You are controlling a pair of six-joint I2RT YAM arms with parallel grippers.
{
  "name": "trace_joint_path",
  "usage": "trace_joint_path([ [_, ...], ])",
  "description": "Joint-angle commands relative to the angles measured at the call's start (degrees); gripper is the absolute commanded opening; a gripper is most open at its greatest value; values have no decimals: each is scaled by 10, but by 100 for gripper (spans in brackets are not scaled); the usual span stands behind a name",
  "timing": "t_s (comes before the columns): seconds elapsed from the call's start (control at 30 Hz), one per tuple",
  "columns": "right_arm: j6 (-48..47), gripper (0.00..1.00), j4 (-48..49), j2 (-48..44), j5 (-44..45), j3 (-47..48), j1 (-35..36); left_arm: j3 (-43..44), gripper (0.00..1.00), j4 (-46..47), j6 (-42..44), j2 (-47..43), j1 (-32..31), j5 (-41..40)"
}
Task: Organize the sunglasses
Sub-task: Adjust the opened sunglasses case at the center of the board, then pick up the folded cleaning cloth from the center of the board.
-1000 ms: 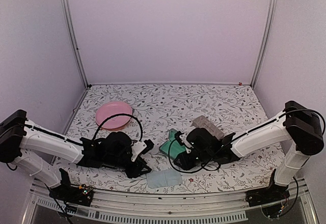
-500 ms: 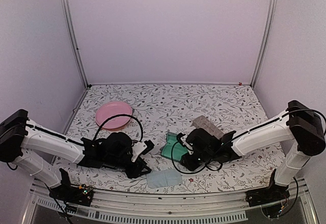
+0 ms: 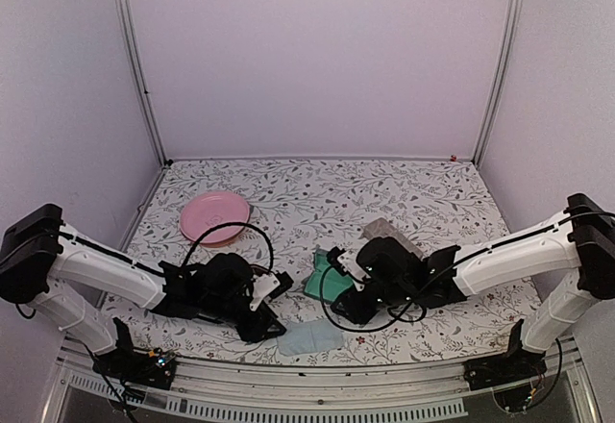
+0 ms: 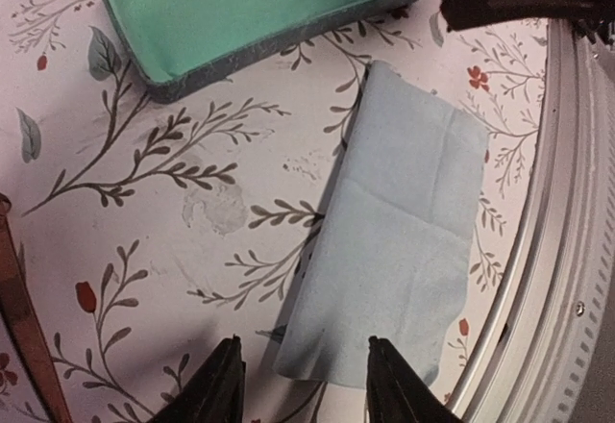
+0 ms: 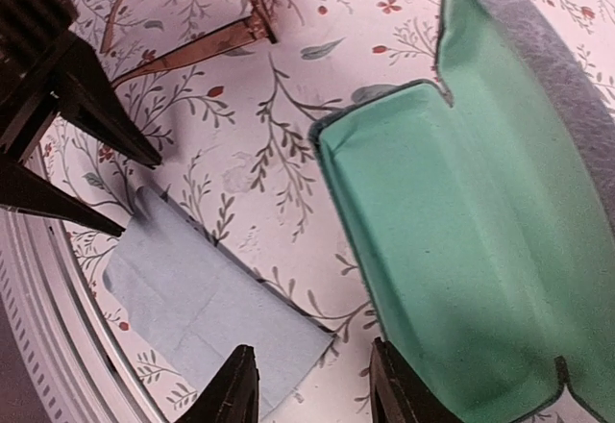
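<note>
Pale walls around a floral-printed counter [image 3: 384,187] — noted both arms low over its near middle. Found the left end effector [image 4: 306,385] spread, pinching nothing, its fingers [image 4: 219,385] straddling the near end of a pale blue cloth [image 4: 404,231] lying flat. Saw an open case [image 4: 240,10], green-lined, ahead of it, and one thin brown temple of the sunglasses [image 4: 24,319] just to its left on the counter. Found the right end effector [image 5: 312,389] spread too, holding nothing, above the cloth's corner — the open case just to its right, the sunglasses ahead and to its left. Noted a pink plate [image 3: 213,218] and a grey-brown case [image 3: 389,234] farther off.
</note>
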Motion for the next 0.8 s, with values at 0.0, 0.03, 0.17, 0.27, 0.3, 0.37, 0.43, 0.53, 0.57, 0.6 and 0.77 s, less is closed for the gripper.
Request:
trace_joint_path([
  [0.0,18,42,34,19,-27,-11,19,-5,46,5,-8,-2,9,14],
  [0.03,23,42,37,25,-29,-11,21,-5,46,5,-8,-3,9,14],
  [0.17,37,42,45,46,-32,-13,23,-6,46,4,-8,-5,9,14],
  [0.27,44,41,49,55,-33,-16,23,-8,46,3,-7,-8,9,12],
  [0.3,47,41,50,58,-30,-16,23,-9,46,3,-7,-8,9,11],
  [0.37,52,41,50,62,-27,-18,22,-10,46,3,-7,-9,9,10],
  [0.43,55,41,51,67,-29,-18,23,-12,46,6,-8,-10,10,10],
  [0.53,58,41,55,74,-31,-18,23,-13,47,6,-8,-9,10,11],
  [0.57,58,41,56,76,-31,-17,23,-13,47,5,-8,-9,10,11],
  [0.6,58,41,57,78,-31,-16,22,-13,47,4,-8,-9,10,11],
  [0.77,59,41,62,88,-32,-15,22,-12,47,3,-8,-6,12,13],
])
